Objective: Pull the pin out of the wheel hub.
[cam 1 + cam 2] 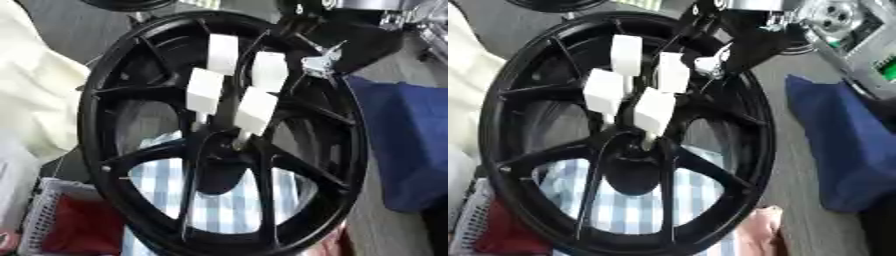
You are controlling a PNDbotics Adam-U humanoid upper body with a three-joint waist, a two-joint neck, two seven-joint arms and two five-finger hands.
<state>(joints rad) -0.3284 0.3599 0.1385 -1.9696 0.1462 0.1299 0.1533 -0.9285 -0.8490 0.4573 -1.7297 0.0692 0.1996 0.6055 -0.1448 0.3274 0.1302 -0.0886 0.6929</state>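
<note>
A large black spoked wheel [96, 115] stands upright and fills both views, with its hub [219, 155] near the middle. My right hand [256, 107], black with silvery fingertips, comes in from the upper right and reaches over the edge of the wheel, just short of the white blocks on the hub. A small pale stub [238, 142], perhaps the pin, shows at the hub right under the lowest white block. The hand is away from it, so it is not held. My left hand shows in neither view.
A blue-and-white checked cloth [232, 200] lies behind the wheel. A dark blue cloth [411, 145] is at the right, and cream fabric [26, 100] at the left. A white basket [39, 215] with red contents sits lower left. A silver machine [850, 30] stands upper right.
</note>
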